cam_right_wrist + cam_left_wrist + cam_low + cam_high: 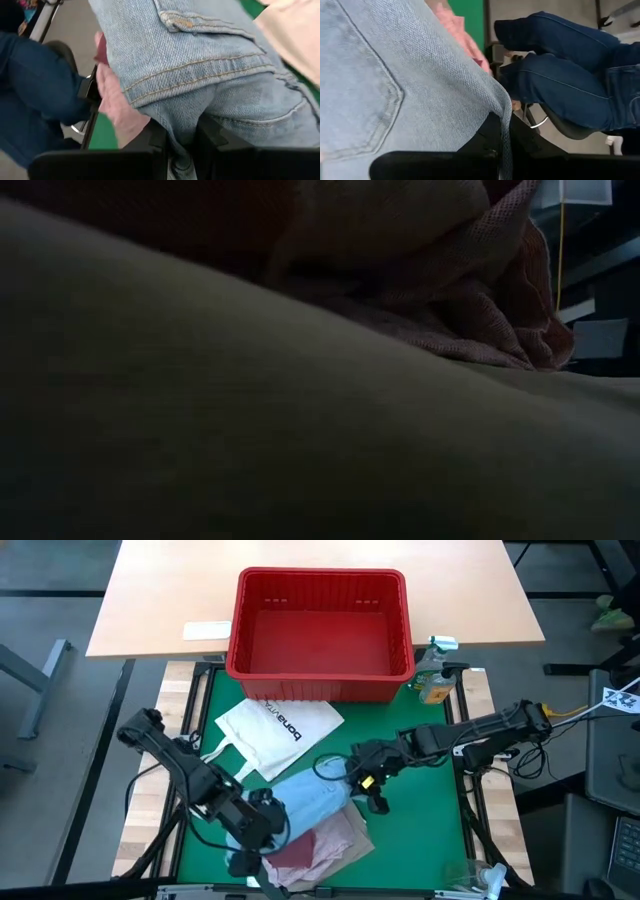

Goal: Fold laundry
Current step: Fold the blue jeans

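Light blue denim jeans pinched at opposite edges: left gripper clamped near a pocket, right gripper on the waistband. Held up above the mottled pink top, near worktop front.

Low view blocked by dim cloth; pink top partly under jeans.
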